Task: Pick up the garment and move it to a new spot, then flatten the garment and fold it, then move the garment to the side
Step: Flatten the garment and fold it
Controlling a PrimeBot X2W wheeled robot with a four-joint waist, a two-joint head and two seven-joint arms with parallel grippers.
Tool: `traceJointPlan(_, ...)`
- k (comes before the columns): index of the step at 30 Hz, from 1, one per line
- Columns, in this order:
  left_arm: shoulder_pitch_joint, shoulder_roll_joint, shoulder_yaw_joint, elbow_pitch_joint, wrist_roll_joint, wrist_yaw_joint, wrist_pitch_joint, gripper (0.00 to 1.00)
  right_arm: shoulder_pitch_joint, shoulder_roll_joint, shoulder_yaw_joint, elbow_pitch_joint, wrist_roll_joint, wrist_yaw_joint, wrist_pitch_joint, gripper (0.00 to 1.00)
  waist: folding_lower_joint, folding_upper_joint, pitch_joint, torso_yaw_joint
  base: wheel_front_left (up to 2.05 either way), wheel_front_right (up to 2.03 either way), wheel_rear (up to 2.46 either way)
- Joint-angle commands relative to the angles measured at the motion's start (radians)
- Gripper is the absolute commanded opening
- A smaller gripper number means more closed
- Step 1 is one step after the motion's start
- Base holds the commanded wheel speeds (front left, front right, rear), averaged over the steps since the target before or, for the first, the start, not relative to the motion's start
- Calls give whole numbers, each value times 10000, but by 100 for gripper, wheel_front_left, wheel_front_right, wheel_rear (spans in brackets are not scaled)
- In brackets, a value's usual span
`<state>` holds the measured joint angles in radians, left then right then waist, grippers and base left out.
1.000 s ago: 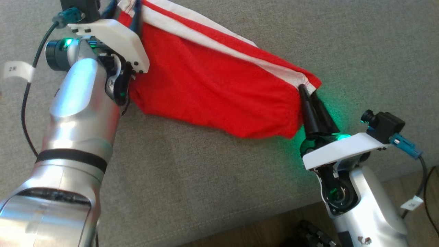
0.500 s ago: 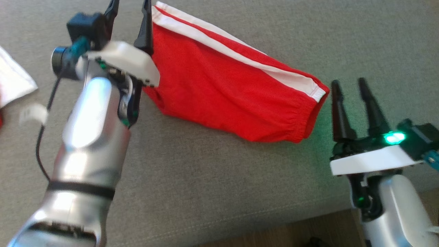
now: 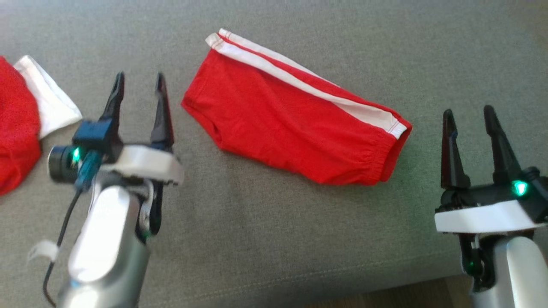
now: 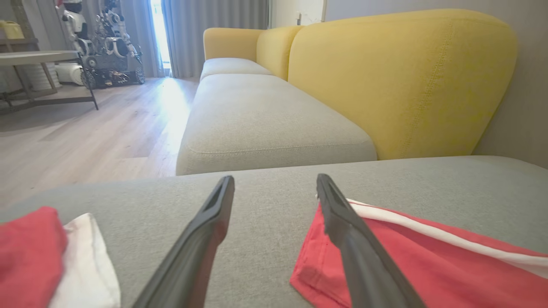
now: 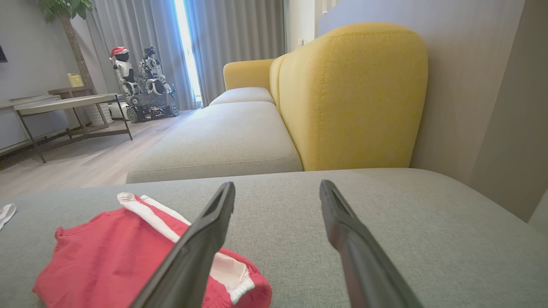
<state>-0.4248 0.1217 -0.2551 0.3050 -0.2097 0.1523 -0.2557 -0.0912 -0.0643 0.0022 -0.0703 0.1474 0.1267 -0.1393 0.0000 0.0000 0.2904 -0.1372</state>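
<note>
Head view looks down on a pair of red shorts (image 3: 295, 124) lying flat and folded on a grey upholstered seat (image 3: 274, 239). The long axis of the shorts runs on a diagonal from the upper left of that view to the lower right. Two white stripes follow the far long edge. The lower-right end has a gathered, elastic-looking edge, and the upper-left end is a plain hem.

The left gripper (image 3: 140, 77) stands to the left of the shorts' upper-left end, fingers spread wide with nothing between them and a strip of grey fabric between them and the cloth. In the left wrist view, one finger of the left gripper (image 4: 275, 179) crosses in front of the corner of the shorts (image 4: 406, 265); whether it touches cannot be told there.

The right gripper (image 3: 468, 110) stands just past the shorts' lower-right end, apart from them, fingers likewise spread and empty. The right wrist view shows the same gripper (image 5: 277, 185) with the shorts (image 5: 111, 252) lying to its left.

Another red and white garment (image 3: 25, 115) lies at the left edge of the seat, well apart from the shorts. A yellow sofa backrest (image 4: 398, 81) rises beyond the seat.
</note>
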Motion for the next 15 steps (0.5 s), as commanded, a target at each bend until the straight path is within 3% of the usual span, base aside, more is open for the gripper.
traceJointPlan(1, 79, 329, 373, -564, 110, 136, -60, 100, 13, 36, 198, -408, -123, 40, 27, 100, 0, 0, -131, 2, 0, 0, 0)
traceJointPlan(15, 1211, 581, 240, -1325, 127, 414, 332, 100, 238, 89, 205, -393, -170, 40, 261, 100, 0, 0, -241, 145, 0, 0, 0)
